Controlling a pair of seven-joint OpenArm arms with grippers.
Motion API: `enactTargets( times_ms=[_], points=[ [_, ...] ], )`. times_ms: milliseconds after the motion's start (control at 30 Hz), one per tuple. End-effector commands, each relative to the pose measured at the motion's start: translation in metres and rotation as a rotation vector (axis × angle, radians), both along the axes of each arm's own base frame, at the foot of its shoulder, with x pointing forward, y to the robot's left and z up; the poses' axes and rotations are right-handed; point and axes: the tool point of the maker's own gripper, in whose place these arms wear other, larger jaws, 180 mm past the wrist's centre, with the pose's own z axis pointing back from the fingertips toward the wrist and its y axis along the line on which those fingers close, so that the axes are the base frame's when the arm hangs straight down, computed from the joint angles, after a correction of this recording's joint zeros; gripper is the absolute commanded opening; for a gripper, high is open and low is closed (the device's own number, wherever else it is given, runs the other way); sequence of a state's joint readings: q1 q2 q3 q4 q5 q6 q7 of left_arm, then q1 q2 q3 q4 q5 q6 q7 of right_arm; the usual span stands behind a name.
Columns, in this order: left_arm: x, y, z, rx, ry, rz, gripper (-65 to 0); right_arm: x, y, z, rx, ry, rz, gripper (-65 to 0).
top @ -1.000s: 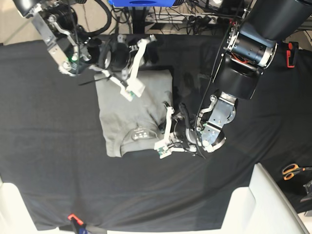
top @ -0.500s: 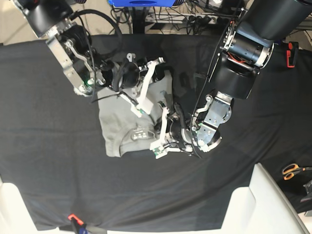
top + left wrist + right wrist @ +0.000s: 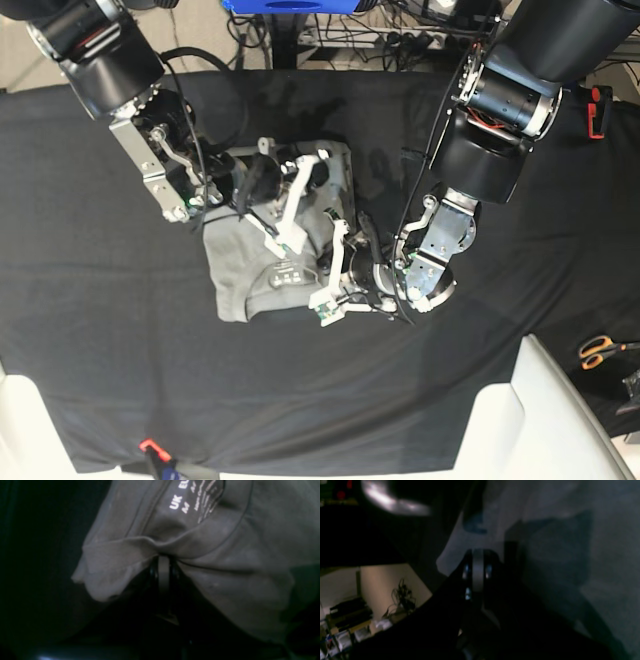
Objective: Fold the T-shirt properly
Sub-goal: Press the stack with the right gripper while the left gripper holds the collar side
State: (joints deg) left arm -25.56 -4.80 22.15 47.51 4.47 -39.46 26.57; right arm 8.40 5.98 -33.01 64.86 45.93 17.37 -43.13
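The left gripper [image 3: 163,567], lower centre of the base view, has its jaws closed at the collar end of the grey T-shirt [image 3: 250,260]; a pinch of cloth seems caught between the fingertips, though darkness there leaves this uncertain. The right gripper [image 3: 478,570], just above and to the left of it in the base view, is also closed, over the upper right part of the shirt; whether it has hold of any fabric cannot be told.

Outward from the grippers, the shirt lies at the centre of the frame as a narrow upright bundle, its sides apparently already folded in. The collar opening, with a white printed label [image 3: 186,498] inside, faces the bottom of the frame. Around it spreads a black table cloth [image 3: 120,350]. Orange-handled scissors [image 3: 597,351] lie at the far right, well apart.

The step in hand looks like smoothing or settling the folded bundle before it is doubled over. To do it well, the left gripper should anchor the collar corner without tugging, while the right one presses lightly and sweeps along the cloth. Heavy pressure could drag the layers askew or bunch the collar; the two arms, working close together, also need room to avoid knocking.
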Motion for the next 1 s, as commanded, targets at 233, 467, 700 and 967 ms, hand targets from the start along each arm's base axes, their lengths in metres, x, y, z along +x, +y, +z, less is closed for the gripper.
enactTargets(
  times_ms=[233, 467, 700, 967],
  points=[
    [0.021, -0.003, 0.018, -0.025, -0.045, 0.004, -65.0, 0.018, 0.008, 0.018, 0.057, -0.072, 0.040, -64.4],
    [0.023, 0.002, 0.013, -0.011, -0.024, 0.013, -65.0, 0.013, 0.017, 0.054, 0.078, -0.105, 0.033, -64.4],
    [0.035, -0.005, 0.034, -0.037, -0.089, 0.002, -65.0, 0.010, -0.003, 0.049, 0.056, -0.101, -0.004, -64.4],
    [0.049, -0.011, 0.108, -0.063, -0.239, 0.028, -65.0, 0.018, -0.074, 0.050, -0.005, -0.116, -0.158, -64.4]
  ],
)
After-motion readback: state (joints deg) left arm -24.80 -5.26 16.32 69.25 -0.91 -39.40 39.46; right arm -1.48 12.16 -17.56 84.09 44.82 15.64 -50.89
